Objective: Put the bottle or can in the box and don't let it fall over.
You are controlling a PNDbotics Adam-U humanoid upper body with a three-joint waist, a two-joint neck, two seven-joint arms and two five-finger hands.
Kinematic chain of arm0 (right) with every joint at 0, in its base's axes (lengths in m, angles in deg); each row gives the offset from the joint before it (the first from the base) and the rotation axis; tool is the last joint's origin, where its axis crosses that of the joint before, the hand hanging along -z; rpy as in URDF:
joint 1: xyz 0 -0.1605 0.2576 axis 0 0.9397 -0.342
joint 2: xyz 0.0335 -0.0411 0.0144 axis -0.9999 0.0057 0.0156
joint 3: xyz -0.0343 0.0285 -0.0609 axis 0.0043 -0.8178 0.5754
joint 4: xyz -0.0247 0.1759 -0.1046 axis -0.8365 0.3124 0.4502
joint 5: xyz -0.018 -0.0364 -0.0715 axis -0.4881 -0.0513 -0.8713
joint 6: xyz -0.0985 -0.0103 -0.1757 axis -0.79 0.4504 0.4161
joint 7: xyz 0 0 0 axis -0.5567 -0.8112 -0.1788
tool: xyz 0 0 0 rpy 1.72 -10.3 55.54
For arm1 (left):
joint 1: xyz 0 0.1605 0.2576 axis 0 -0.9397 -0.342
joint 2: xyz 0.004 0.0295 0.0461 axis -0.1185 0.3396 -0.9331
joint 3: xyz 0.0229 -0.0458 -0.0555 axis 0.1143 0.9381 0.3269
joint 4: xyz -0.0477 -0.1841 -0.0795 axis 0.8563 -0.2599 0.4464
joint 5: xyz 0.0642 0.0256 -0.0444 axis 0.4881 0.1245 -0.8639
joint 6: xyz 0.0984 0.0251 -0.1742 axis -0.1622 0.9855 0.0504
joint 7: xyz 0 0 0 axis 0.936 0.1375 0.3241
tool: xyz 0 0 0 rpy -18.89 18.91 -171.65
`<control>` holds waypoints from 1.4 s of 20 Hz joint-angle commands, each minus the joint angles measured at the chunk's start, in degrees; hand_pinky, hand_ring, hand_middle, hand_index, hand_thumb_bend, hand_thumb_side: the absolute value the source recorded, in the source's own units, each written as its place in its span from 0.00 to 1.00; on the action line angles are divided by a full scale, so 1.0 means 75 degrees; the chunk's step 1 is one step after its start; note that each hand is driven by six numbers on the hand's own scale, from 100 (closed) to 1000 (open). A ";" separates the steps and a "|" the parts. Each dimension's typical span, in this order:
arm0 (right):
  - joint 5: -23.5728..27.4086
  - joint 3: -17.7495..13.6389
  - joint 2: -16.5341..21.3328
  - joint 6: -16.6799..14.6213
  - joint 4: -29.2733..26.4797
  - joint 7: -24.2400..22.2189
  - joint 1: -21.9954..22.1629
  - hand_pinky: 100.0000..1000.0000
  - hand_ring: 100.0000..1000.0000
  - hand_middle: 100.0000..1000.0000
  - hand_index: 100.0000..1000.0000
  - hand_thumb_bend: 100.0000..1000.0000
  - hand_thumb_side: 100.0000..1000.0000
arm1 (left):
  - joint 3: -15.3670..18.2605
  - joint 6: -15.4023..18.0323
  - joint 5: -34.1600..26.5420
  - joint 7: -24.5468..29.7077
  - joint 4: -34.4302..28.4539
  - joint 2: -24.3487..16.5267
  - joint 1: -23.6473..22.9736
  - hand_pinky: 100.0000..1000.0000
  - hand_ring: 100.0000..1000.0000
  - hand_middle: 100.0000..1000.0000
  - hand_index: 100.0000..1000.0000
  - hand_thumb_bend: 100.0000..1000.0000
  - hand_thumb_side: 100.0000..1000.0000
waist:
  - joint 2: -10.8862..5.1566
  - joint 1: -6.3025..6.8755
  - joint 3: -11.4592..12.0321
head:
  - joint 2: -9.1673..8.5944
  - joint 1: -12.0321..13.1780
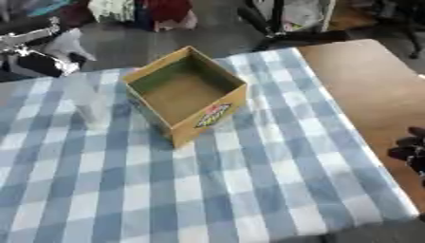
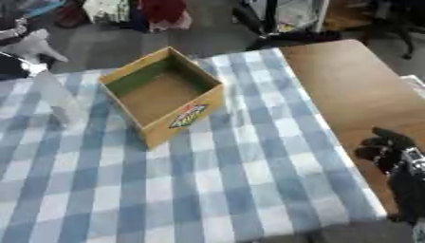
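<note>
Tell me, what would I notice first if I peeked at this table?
Probably the open cardboard box, empty, sitting in the middle of the blue and white checked cloth. Left of it, with a robot hand at its top, is a clear bottle, tilted and hard to spot. A black robot hand rests at the right edge, over bare wood.

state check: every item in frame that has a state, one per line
box: open at the top, empty, upright on the checked cloth
clear bottle: tilted, left of the box, outside it, apart from it
left robot hand: at the bottle's top, grip not clear
right robot hand: fingers curled, holding nothing, over bare table at right
</note>
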 commanded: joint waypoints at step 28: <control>0.0002 0.0042 0.0040 0.0063 -0.0167 -0.0061 -0.0150 0.73 0.60 0.58 0.78 0.00 0.78 | -0.0602 -0.0643 -0.0043 -0.3582 -0.0939 0.0857 0.0310 0.86 0.90 0.86 0.98 0.17 0.92 | -0.0159 -0.0002 -0.0277 | -0.0172 0.0170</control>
